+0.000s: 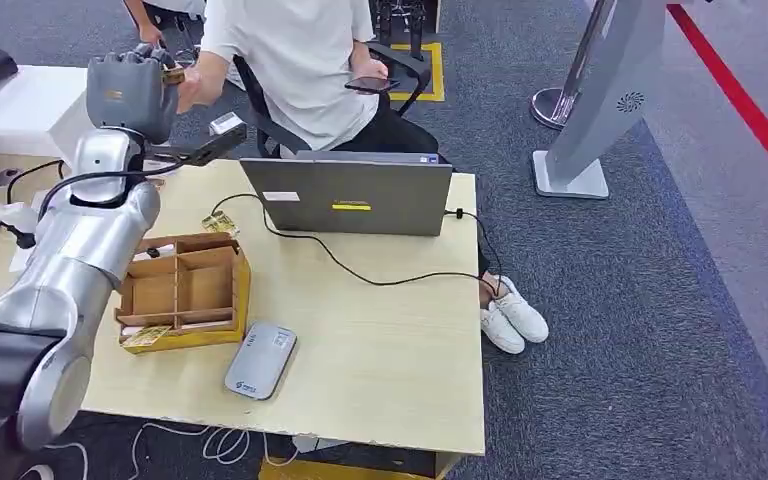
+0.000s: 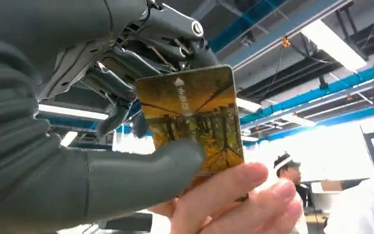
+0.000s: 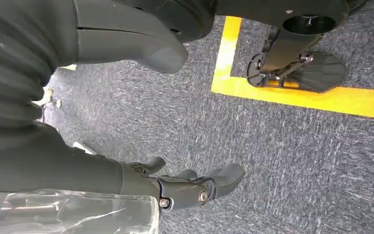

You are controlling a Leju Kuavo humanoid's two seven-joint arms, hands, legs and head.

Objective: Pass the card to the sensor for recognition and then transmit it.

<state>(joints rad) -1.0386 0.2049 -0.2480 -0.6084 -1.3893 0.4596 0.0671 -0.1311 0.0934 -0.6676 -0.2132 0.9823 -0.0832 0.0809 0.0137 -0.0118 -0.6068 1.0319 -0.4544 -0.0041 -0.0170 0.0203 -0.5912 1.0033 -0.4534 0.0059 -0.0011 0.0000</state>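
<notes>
Left hand point(image 2: 102, 122) pinches the card point(image 2: 192, 124); a person's fingers point(image 2: 224, 200) touch its lower edge.

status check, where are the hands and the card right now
Left hand raised, pinching yellow patterned card. Person's hand also gripping the card's edge. Right hand hanging over grey carpet, fingers apart, holding nothing. Nothing in the way.

Silver arm point(image 1: 80, 250), grey ribbed hand point(image 1: 132, 92).

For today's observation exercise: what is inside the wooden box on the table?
The wooden box has open compartments that look mostly bare. The left arm covers its far-left corner, hiding anything there.
</notes>
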